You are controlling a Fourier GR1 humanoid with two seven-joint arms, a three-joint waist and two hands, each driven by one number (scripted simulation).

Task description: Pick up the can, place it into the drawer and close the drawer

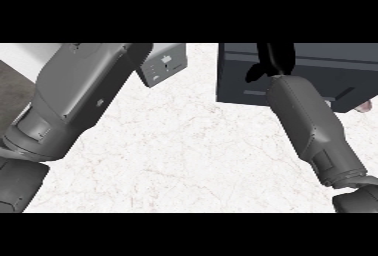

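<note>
Single head view, looking steeply down, close over the counter

Bright, even light; v. faint shadows.

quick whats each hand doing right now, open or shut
left hand: mostly hidden at the view's top edge, cannot be told
right hand: open, stretched out over the dark drawer unit, holding nothing

White marbled counter: dark drawer unit far right, small grey box far centre-left.
</note>
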